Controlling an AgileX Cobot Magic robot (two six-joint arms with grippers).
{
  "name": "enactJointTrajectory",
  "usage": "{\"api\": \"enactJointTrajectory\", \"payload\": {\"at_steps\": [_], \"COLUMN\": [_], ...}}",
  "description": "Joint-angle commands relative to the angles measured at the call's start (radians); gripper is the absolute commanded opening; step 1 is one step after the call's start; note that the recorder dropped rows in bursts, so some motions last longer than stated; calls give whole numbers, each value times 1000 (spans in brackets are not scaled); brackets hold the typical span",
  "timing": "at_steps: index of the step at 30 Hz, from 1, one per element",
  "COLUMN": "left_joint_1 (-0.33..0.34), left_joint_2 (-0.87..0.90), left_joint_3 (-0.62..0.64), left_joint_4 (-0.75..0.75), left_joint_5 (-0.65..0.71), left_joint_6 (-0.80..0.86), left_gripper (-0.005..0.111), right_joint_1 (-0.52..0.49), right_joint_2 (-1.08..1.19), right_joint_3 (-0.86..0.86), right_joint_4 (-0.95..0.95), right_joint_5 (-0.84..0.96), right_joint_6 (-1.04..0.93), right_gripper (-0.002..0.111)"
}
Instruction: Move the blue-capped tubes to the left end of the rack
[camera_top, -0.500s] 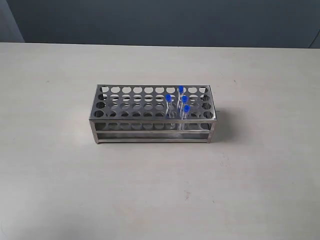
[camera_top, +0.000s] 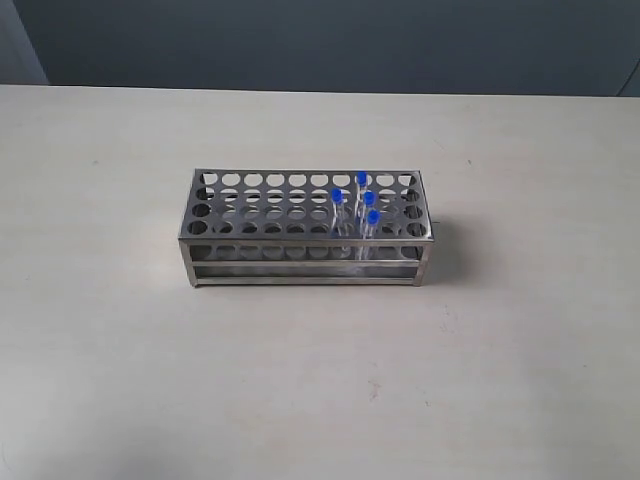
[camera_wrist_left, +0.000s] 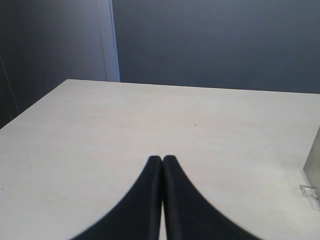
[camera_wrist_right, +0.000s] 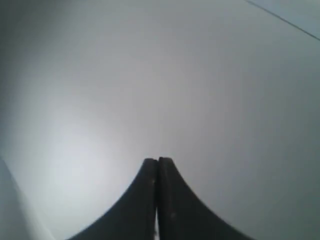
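Pale table, dark wall behind.
We see a light beige matte table (camera_top: 320, 380) with a few faint specks, running back to a dark blue-grey wall (camera_top: 330, 45); the left wrist view shows a paler vertical strip (camera_wrist_left: 114, 40) on that wall.

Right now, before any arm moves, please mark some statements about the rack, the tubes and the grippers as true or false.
1. In the exterior view, the blue-capped tubes stand toward the right end of the rack. True.
2. The rack lies tipped on its side. False: it stands upright on the table.
3. The left gripper is wide open. False: its jaws are shut, holding nothing.
4. The right gripper is shut and empty. True.
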Motion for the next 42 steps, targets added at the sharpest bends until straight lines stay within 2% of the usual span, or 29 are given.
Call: {"api": "enactJointTrajectory", "payload": {"at_steps": [1,3,5,7,8,9,10,13,15,16,18,19,21,23,25,27,29,31,34,36,38,42], "left_joint_1": [-7,-7,-7,-7,-7,-7,-7,-7,-7,-7,-7,-7,-7,-7,-7,-7,-7,-7,-7,-7,-7,-7], "left_joint_2": [-4,-4,-4,-4,-4,-4,-4,-4,-4,-4,-4,-4,-4,-4,-4,-4,-4,-4,-4,-4,-4,-4], "left_joint_3": [3,3,3,3,3,3,3,3,3,3,3,3,3,3,3,3,3,3,3,3,3,3], "left_joint_4": [-4,-4,-4,-4,-4,-4,-4,-4,-4,-4,-4,-4,-4,-4,-4,-4,-4,-4,-4,-4,-4,-4], "left_joint_5": [-3,-3,-3,-3,-3,-3,-3,-3,-3,-3,-3,-3,-3,-3,-3,-3,-3,-3,-3,-3,-3,-3], "left_joint_6": [-2,-2,-2,-2,-2,-2,-2,-2,-2,-2,-2,-2,-2,-2,-2,-2,-2,-2,-2,-2,-2,-2], "left_gripper": [0,0,0,0,0,0,0,0,0,0,0,0,0,0,0,0,0,0,0,0,0,0], "right_joint_1": [-5,-5,-5,-5,-5,-5,-5,-5,-5,-5,-5,-5,0,39,92,145,203,270,348,382,404,423], "right_joint_2": [-2,-2,-2,-2,-2,-1,20,162,342,441,624,686,826,940,1014,1031,1055,1106,1213,1270,1317,1391], "right_joint_3": [2,2,2,2,2,-5,-38,-260,-468,-556,-776,-886,-1092,-1205,-1177,-1053,-878,-729,-581,-522,-494,-492], "right_joint_4": [-53,-63,-116,-201,-231,-221,-205,-44,60,59,-48,-115,-353,-600,-771,-846,-837,-732,-450,-294,-269,-393], "right_joint_5": [360,520,510,342,199,78,40,182,138,84,-1,21,241,482,498,318,120,84,78,-10,-95,-160], "right_joint_6": [61,50,32,11,-39,-130,-228,-633,-921,-975,-986,-949,-757,-480,-290,-247,-243,-317,-629,-762,-798,-788], "right_gripper": [-1,-1,-1,-1,-1,-1,-1,-1,-1,-1,-1,-1,-1,-1,-1,-1,-1,-1,-1,-1,-1,0]}}
